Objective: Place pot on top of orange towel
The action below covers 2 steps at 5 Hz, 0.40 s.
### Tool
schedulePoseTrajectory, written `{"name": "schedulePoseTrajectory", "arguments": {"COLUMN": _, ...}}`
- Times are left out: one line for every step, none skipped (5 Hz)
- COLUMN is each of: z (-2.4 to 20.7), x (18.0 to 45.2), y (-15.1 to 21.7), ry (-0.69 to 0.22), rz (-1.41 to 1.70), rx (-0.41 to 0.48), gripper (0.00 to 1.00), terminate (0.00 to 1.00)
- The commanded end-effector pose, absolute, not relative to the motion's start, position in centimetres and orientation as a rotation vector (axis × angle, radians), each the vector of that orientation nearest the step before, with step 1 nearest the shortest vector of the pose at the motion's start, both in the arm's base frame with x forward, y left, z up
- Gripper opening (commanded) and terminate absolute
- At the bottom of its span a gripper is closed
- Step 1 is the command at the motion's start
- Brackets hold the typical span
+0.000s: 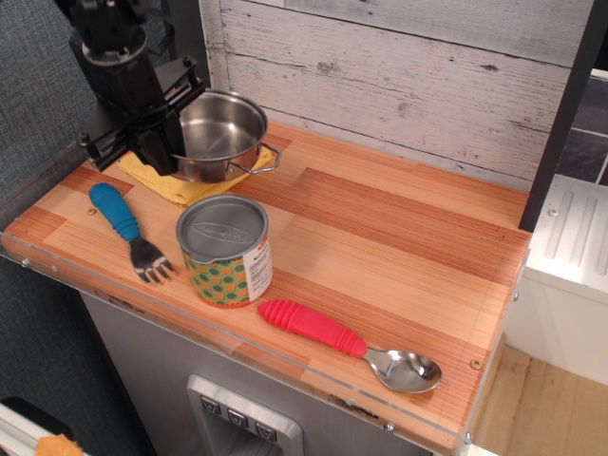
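Over orange towel [195, 188], gripper [157, 142] clamps pot [220, 136]; can [225, 249] text unreadable.

Pot [220, 136] — shallow, round, shiny stainless steel, upright, empty inside; one wire loop handle visible, pointing right (other hidden). Sits over orange towel [190, 186] at back-left of tabletop. Towel — yellow-orange cloth, lying flat, mostly covered; front edge & corner show below pot.

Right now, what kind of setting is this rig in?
Probably a toy or mock kitchen counter: a wooden countertop against a whitewashed plank wall, with a pot, a patterned can, a fork and a spoon.
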<state>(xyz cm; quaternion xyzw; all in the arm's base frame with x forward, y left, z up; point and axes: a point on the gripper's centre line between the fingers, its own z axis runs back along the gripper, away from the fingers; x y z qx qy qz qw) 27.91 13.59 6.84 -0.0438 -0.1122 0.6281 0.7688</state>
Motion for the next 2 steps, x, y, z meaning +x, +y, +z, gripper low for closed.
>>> {"name": "schedulePoseTrajectory", "arguments": {"z": 6.74, "x": 29.55, "y": 15.99, "ry": -0.288, "rz": 1.393, "rx": -0.118, "gripper": 0.00, "terminate": 0.00}}
{"name": "schedulePoseTrajectory", "arguments": {"z": 6.16, "x": 30.01, "y": 16.92, "ry": -0.280, "rz": 1.402, "rx": -0.125, "gripper": 0.00, "terminate": 0.00}}
